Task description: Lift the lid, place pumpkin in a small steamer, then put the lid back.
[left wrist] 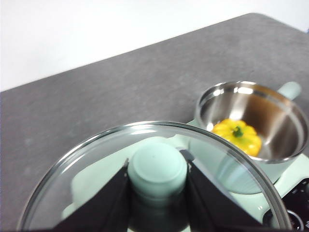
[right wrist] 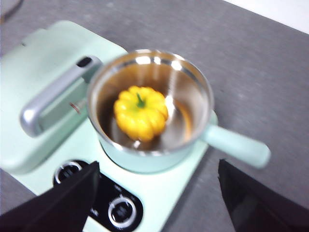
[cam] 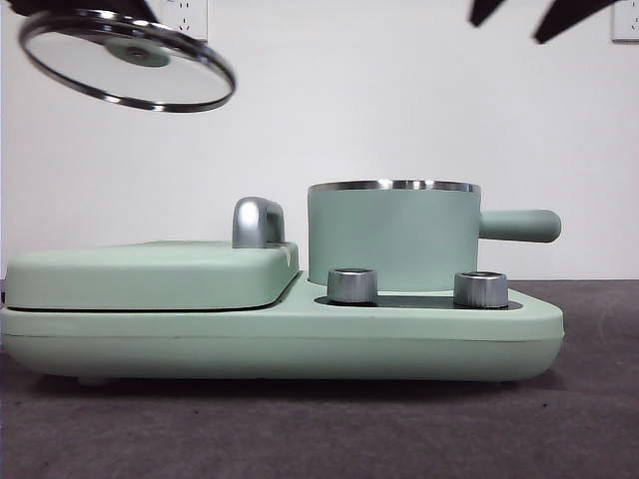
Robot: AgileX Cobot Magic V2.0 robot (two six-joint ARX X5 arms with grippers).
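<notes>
The small steamer stands open on the right of the mint-green cooker, handle pointing right. The pumpkin lies inside it, stem up; it also shows in the left wrist view. My left gripper is shut on the knob of the glass lid and holds it tilted, high at the upper left, well away from the steamer. My right gripper is open and empty, above the steamer; in the front view only its black tips show at the top right.
The flat griddle cover with its chrome handle fills the cooker's left half. Two steel dials sit on the front panel below the steamer. Dark grey table lies around the cooker.
</notes>
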